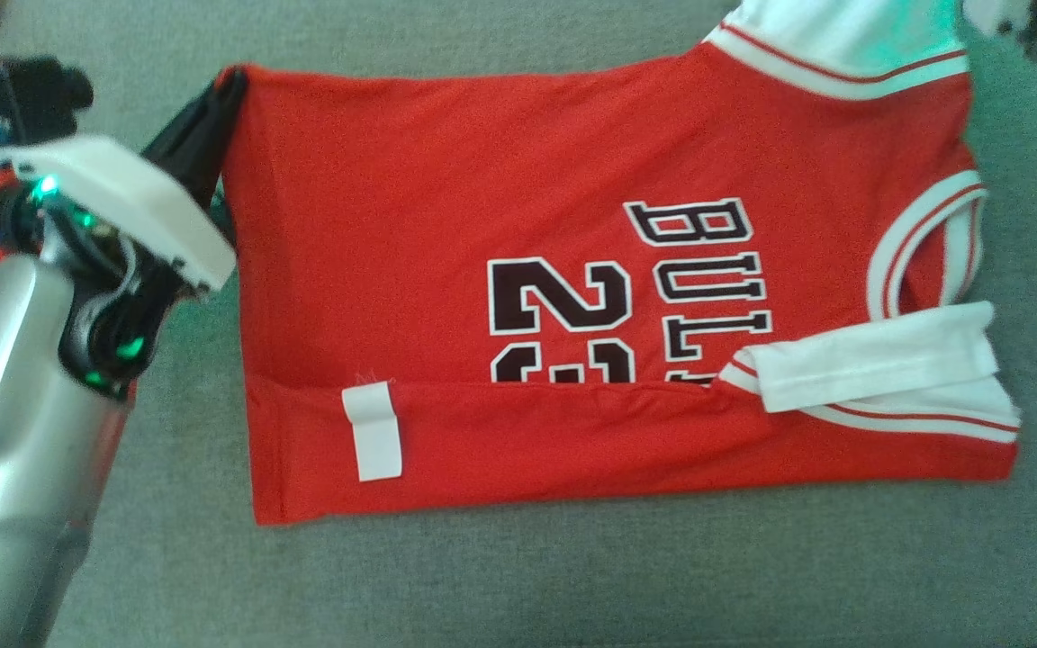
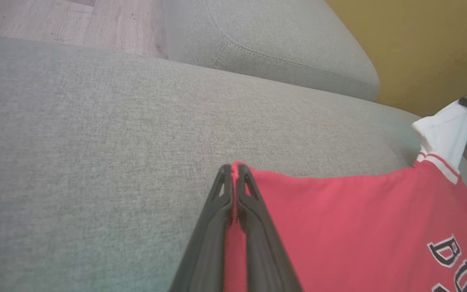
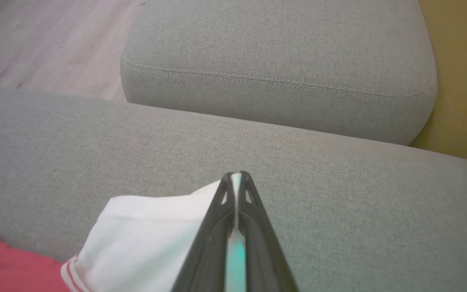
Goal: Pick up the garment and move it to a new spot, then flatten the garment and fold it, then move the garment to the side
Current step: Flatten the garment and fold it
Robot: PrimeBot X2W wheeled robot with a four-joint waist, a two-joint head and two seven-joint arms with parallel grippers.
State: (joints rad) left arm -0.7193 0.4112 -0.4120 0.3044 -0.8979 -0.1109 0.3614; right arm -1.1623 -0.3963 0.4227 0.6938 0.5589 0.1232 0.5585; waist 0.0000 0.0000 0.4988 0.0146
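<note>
Jaws shut on cloth at both ends: my left gripper [image 2: 233,167] pinches the hem corner of the red jersey [image 1: 446,207] at its far left edge, with only the fingertips biting the fabric. Between my arms the jersey lies spread face up on the grey sofa cushion [image 1: 572,585]. Its near long edge is already turned over as a folded strip [image 1: 590,450], with a white label [image 1: 374,441] showing and one white sleeve [image 1: 879,364] laid across it. At the right, my right gripper [image 3: 236,175] is closed on the tip of the other white sleeve [image 3: 144,231], again by a thin sliver. The hazards, as I judge them: either shallow pinch could slip once the cloth takes tension. The pinched sleeve, looser than the hem, may stretch or trail behind the body rather than carry it. If my arms rise or swing unevenly, the strip and the loose sleeve could flop open, undoing the fold and leaving a skewed crease.
</note>
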